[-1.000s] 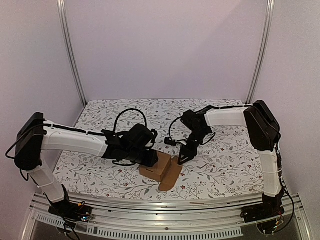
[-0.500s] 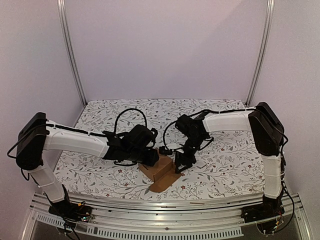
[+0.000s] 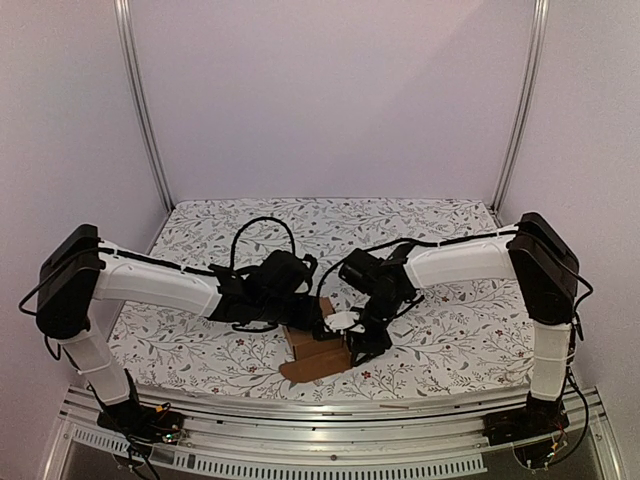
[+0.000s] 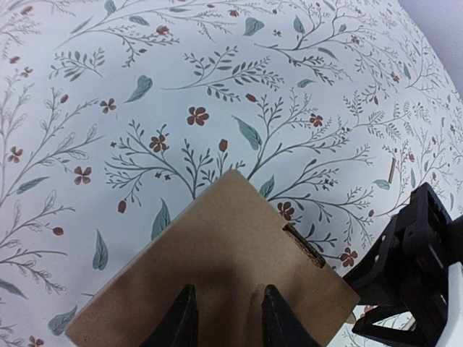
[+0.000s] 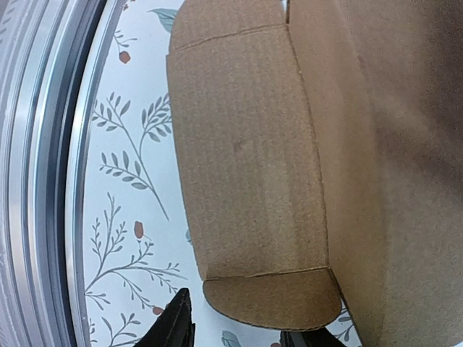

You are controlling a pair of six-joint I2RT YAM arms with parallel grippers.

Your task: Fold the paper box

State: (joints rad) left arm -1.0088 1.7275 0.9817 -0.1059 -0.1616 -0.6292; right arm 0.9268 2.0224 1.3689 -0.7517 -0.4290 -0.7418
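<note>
Two grippers meet at the box [image 3: 318, 350], which sits near the table's [image 3: 450, 340] front edge, between them. The left gripper [image 4: 228, 307], fingers slightly apart, presses on the top panel, apparently to pin the box. The right gripper [image 5: 239, 329], jaws apart and clasping nothing, straddles the rounded tab [image 5: 271, 300] of the loose flap [image 5: 246, 159], likely to tuck it in.

We see only part of the paper box [image 5: 246, 159]; the right wrist picture's edge cuts it off.
</note>
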